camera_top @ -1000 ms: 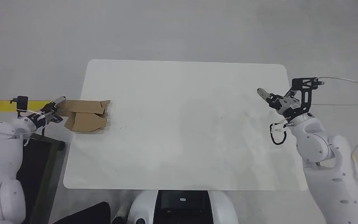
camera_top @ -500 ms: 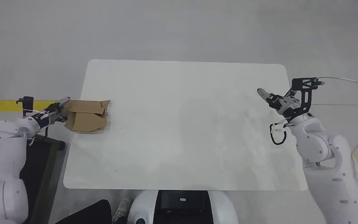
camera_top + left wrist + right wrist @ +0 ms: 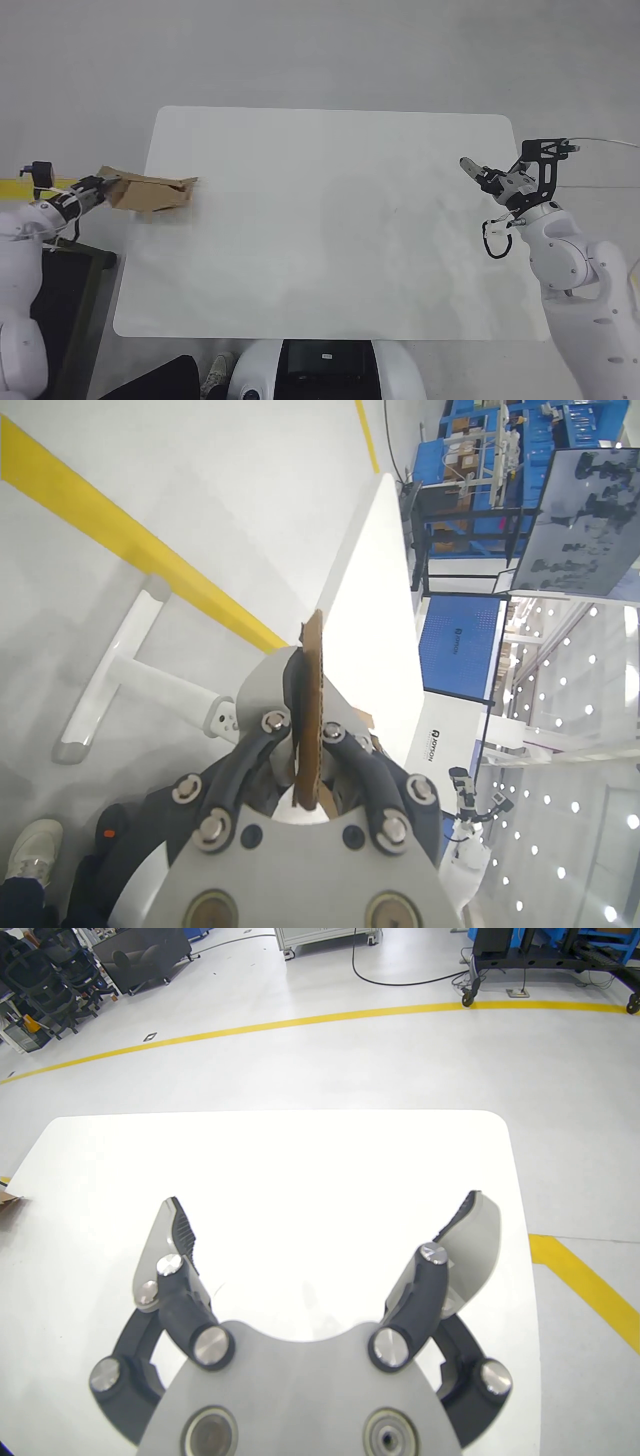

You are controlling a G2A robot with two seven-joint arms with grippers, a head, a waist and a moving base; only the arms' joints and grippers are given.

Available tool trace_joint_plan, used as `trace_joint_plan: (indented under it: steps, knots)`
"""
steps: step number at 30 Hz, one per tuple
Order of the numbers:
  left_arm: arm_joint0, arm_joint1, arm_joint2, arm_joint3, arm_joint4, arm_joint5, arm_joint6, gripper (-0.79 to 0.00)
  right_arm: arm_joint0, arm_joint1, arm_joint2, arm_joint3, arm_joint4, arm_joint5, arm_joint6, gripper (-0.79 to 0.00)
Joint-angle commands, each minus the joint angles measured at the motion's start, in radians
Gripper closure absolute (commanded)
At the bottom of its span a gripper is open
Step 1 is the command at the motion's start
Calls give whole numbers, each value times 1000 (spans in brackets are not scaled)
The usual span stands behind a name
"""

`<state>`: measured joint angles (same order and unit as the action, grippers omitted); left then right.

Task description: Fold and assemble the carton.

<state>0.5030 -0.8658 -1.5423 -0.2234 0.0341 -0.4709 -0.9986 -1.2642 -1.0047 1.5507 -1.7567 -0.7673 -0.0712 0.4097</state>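
Carton [image 3: 150,192]: flat brown blank at the left edge of the table [image 3: 330,250]. Its outer end hangs past the rim and the rest lies over the top. No wall stands up yet.
Left claw [image 3: 97,186]: pinching the carton's outer end, off the side of the table. In my left wrist view the board [image 3: 312,710] runs edge-on through the claw [image 3: 312,685], with the jaws pressed on both faces.
Why that grip: I judge the overhang is the one place where a jaw can get under a flat sheet, so I hold it there.
Tilt: the held side looks raised. I cannot tell whether the far end touches the table.
Right claw [image 3: 472,170]: spread and holding nothing, over the table's right edge, well apart from the carton. In the right wrist view it [image 3: 325,1223] faces across the bare top, with a brown corner [image 3: 10,1200] at the far side.
Why it is parked there: my guess is that it waits open for a second hold once the blank is brought within reach.
Stage: early, with no fold made.
Risk: with one thin edge grip, the board may pivot or slip.
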Motion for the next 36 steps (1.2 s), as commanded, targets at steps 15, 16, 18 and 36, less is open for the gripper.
trace_joint_plan:
  steps: [15,16,18,36]
  knots:
    - [-109,-25,-9,-112,-185,-20,-105,0,0,0,0,0,0,0,0,-785]
    - [-117,-31,-1,-122,-190,-17,-108,0,0,0,0,0,0,0,0,-785]
    - [-133,-46,18,-138,-201,-8,-100,0,0,0,0,0,0,0,0,-785]
    - [-227,-212,272,-344,-324,71,-11,0,0,0,0,0,0,0,0,-785]
